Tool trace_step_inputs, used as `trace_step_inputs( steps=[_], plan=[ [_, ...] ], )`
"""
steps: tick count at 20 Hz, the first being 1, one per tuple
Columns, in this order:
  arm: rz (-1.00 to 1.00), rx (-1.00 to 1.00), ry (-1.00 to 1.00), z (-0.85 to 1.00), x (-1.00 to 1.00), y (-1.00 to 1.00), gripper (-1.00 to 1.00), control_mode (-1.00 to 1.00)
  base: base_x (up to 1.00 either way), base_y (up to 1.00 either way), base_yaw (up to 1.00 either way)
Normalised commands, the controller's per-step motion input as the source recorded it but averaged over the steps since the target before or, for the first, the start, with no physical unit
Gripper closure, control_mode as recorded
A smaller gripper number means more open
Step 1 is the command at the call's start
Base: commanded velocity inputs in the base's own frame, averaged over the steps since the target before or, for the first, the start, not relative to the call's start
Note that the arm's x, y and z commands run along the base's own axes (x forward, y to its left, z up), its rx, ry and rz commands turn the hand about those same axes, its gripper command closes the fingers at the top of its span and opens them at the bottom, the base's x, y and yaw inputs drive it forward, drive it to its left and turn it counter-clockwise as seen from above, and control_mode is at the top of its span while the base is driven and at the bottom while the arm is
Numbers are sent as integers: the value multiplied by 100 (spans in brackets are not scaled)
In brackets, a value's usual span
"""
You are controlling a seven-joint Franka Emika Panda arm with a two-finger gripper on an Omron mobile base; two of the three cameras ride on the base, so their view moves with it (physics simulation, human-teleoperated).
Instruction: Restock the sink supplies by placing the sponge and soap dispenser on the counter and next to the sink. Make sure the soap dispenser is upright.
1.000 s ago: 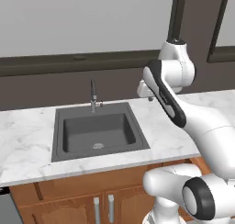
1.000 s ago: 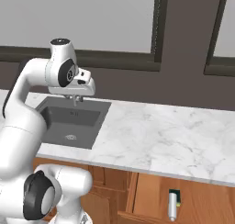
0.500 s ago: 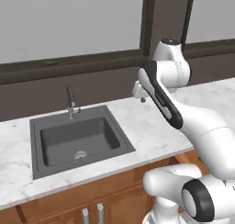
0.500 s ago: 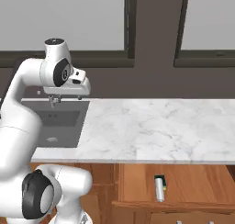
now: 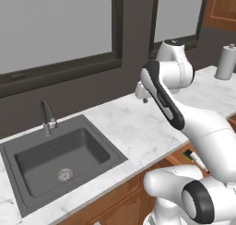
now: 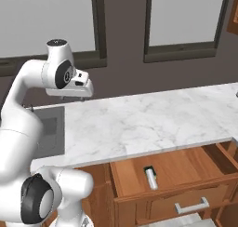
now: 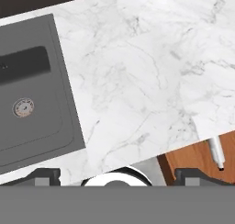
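The end effector (image 6: 77,96) hangs in the air above the counter (image 6: 153,119), just to the right of the sink (image 6: 46,128). Its two small dark fingers are spread wide with nothing between them; in the hand view they stand at opposite corners of the bottom edge (image 7: 118,173). Under it the counter (image 7: 137,76) is a smooth white marble slab with thin grey veins. The sink (image 7: 36,126) is a matte dark grey square basin sunk into the slab, with a round metal drain (image 7: 23,107) at its floor. From the left base view the end effector (image 5: 144,98) shows small at the tip of the glossy white arm. That view also gives the slim bent metal faucet (image 5: 46,119) behind the sink (image 5: 92,148) and a white paper towel roll (image 5: 226,62) standing far along the counter (image 5: 138,127). The right base view looks into an open brown wooden drawer (image 6: 181,168) below the counter edge, with a metal bar handle (image 6: 190,206) on its front. In it the soap dispenser (image 6: 150,177), a slim pale bottle with a dark end, lies on its side on the drawer floor. The hand view catches the soap dispenser (image 7: 215,152) at its lower right, and the left base view shows a sliver of it (image 5: 197,159) beside the arm.
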Motion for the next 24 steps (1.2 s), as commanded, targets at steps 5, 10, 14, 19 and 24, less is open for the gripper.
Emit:
trace_step_inputs(
  steps=[5, 10, 14, 19, 24],
  plan=[
    [0, 0, 0, 0, 0, 0, -100, 100, 27, 16, -7],
    [0, 0, 0, 0, 0, 0, -100, 100, 20, 1, 0],
    [0, 0, 0, 0, 0, 0, -100, 100, 0, 0, 0],
    [0, 0, -3, -10, 0, -1, -100, -100, 0, 0, 0],
    [-4, 0, 0, -30, -5, -28, -100, -100, 0, 0, 0]
  ],
)
